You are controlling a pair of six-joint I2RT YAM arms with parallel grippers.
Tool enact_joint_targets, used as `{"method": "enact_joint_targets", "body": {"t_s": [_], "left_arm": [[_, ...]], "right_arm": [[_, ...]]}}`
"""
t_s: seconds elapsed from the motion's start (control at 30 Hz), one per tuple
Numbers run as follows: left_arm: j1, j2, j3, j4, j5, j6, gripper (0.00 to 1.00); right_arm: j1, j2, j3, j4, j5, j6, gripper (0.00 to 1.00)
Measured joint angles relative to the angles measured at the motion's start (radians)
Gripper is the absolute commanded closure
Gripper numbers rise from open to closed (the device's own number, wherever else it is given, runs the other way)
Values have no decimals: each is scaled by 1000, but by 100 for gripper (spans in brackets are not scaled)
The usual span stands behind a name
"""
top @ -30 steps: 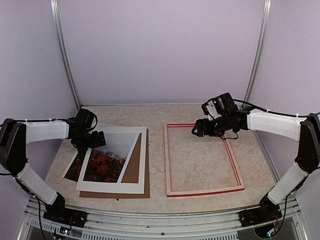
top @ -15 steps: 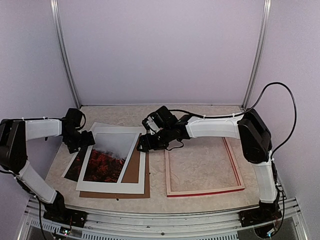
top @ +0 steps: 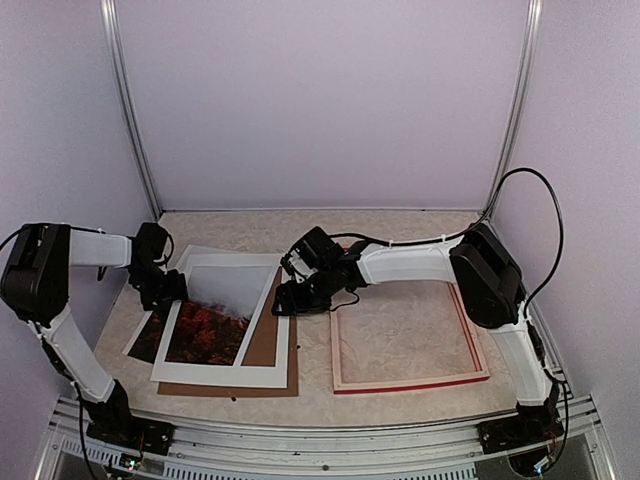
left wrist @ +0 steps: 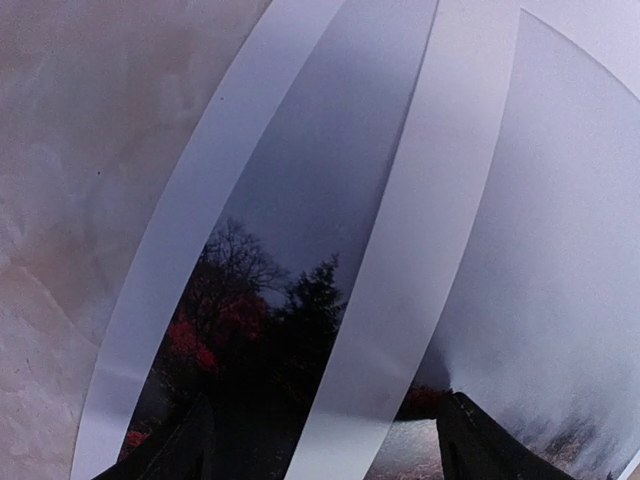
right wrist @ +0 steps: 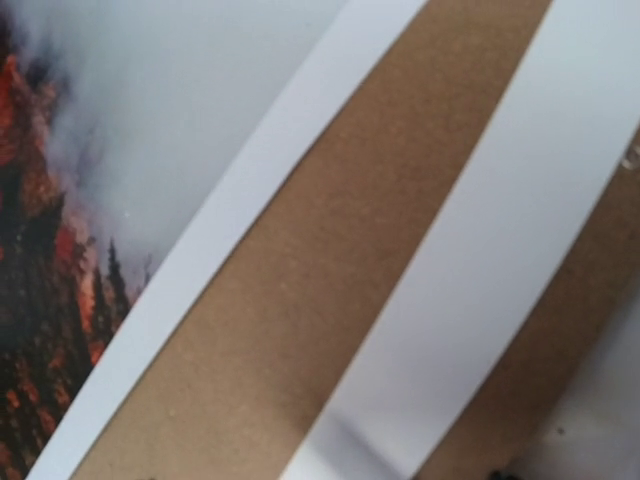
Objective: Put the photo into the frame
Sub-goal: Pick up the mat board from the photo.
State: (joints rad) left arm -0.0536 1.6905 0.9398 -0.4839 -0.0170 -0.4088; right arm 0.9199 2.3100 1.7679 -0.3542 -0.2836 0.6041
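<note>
A: So, what lies nearest?

B: On the left, the near strip of the mat (top: 220, 374), with the brown backing board (top: 270, 340) under it, showing along its near and right edges. On the right, the frame (top: 410, 383) lies flat on the bench (top: 400, 320), red rail nearest, red also along the right and far rails.

A: And the photo (top: 208, 328)?

B: On the left, under the mat, well apart from the frame. It sits askew. Red foliage at its near end shows through the mat's window, with grey mist farther back, and its near left corner pokes out past the mat's left edge.

A: The left end effector (top: 172, 288)?

B: Low over the mat's left edge, toward the far corner. In the wrist view its fingers (left wrist: 185, 450) stand apart, astride the mat's left strip, with nothing clamped.

A: And the right end effector (top: 284, 300)?

B: It reaches across from the frame side and hangs over the mat's right strip. Its wrist view shows photo, mat and backing board close up but hardly any finger, so I cannot tell how wide it stands or whether it touches.

A: Farthest back?

B: Plain lilac walls (top: 320, 100).
</note>
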Motion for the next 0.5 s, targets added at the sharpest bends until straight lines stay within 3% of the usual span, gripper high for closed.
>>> {"method": "enact_joint_targets", "body": {"t_s": [0.5], "left_arm": [[9,-4,-13,34,113,23,51]], "right_arm": [[0,18,11,5,-5,23,34]]}}
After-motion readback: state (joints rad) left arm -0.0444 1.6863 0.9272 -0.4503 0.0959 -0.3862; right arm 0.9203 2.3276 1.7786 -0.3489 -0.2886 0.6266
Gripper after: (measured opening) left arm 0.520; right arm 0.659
